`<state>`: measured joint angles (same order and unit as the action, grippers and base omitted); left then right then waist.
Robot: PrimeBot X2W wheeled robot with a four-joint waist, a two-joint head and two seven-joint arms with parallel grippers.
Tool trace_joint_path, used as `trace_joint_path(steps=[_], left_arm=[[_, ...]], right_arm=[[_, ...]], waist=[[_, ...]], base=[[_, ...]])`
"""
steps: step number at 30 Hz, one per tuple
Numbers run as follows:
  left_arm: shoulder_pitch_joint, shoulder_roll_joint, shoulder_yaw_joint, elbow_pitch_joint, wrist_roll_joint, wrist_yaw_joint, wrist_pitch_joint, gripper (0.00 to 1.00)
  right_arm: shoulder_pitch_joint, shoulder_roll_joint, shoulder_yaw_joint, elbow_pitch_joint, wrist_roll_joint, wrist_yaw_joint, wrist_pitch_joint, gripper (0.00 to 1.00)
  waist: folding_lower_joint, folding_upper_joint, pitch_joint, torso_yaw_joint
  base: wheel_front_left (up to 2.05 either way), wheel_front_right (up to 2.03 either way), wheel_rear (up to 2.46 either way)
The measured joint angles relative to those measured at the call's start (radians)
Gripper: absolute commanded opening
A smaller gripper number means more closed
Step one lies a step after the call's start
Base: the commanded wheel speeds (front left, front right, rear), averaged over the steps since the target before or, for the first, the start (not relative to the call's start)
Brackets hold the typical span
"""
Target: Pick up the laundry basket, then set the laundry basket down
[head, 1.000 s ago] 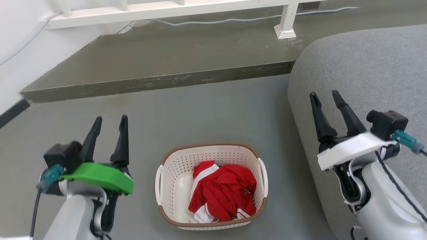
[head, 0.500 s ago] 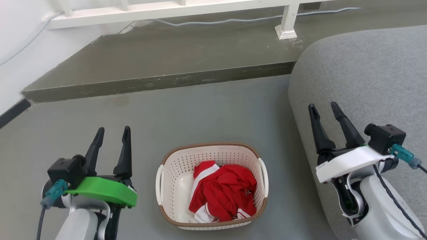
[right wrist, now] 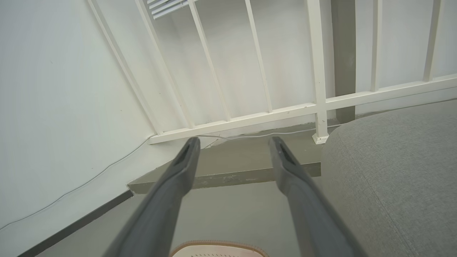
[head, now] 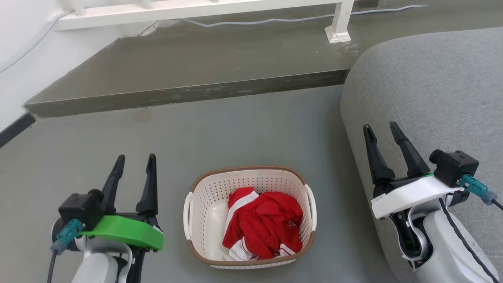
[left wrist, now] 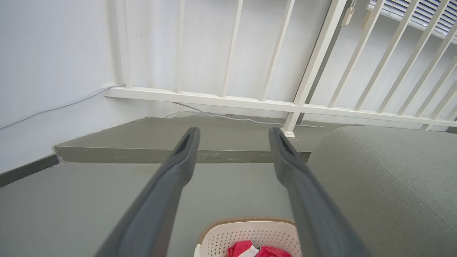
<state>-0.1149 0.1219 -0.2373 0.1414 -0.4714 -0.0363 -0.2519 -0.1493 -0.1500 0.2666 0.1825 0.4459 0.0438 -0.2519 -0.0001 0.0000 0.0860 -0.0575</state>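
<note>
The smooth grey floor (head: 235, 129) takes most of the scene, and the big rounded grey fabric sofa (head: 432, 78) stands on its right side. The laundry basket (head: 251, 169), a cream-white perforated plastic tub with a brown woven-look rim, sits on the floor near the sofa, between the two arms. A crumpled red and white garment (head: 267, 226) lies inside it. The left gripper (head: 136, 157) and the right gripper (head: 380, 125) hover on either side, both spread apart and empty, well clear of the basket. I judge that the basket has already been picked up and set down. The white side handles (head: 311, 208) face one arm each, but probably each gripper should now draw back and close empty.
</note>
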Motion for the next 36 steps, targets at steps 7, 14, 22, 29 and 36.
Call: trace_joint_path(steps=[7, 14, 22, 29, 36], left_arm=[[0.028, -0.017, -0.006, 0.041, -0.003, -0.007, 0.004, 0.0], [0.032, -0.019, 0.004, 0.043, -0.073, -0.008, 0.015, 0.0], [0.033, -0.026, 0.026, 0.045, -0.184, -0.016, 0.046, 0.0], [0.033, -0.034, 0.048, 0.049, -0.258, -0.018, 0.071, 0.0], [0.033, -0.037, 0.075, 0.058, -0.346, -0.026, 0.102, 0.0]], right_arm=[[0.041, 0.017, 0.001, 0.036, -0.004, -0.001, 0.002, 0.0], [0.043, 0.022, -0.013, 0.036, 0.063, 0.0, 0.011, 0.0], [0.044, 0.027, -0.042, 0.036, 0.182, 0.003, 0.039, 0.0], [0.047, 0.032, -0.07, 0.036, 0.257, 0.009, 0.067, 0.0], [0.048, 0.04, -0.1, 0.039, 0.354, 0.018, 0.094, 0.0]], waist=[[0.0, 0.0, 0.001, 0.001], [0.0001, 0.0, -0.005, 0.005], [0.0, 0.0, -0.013, 0.01], [0.0001, 0.0, -0.019, 0.014], [0.0001, 0.0, -0.025, 0.018]], base=[[0.0, 0.0, 0.0], [0.0, 0.0, 0.0], [0.0, 0.0, 0.0], [0.0, 0.0, 0.0], [0.0, 0.0, 0.0]])
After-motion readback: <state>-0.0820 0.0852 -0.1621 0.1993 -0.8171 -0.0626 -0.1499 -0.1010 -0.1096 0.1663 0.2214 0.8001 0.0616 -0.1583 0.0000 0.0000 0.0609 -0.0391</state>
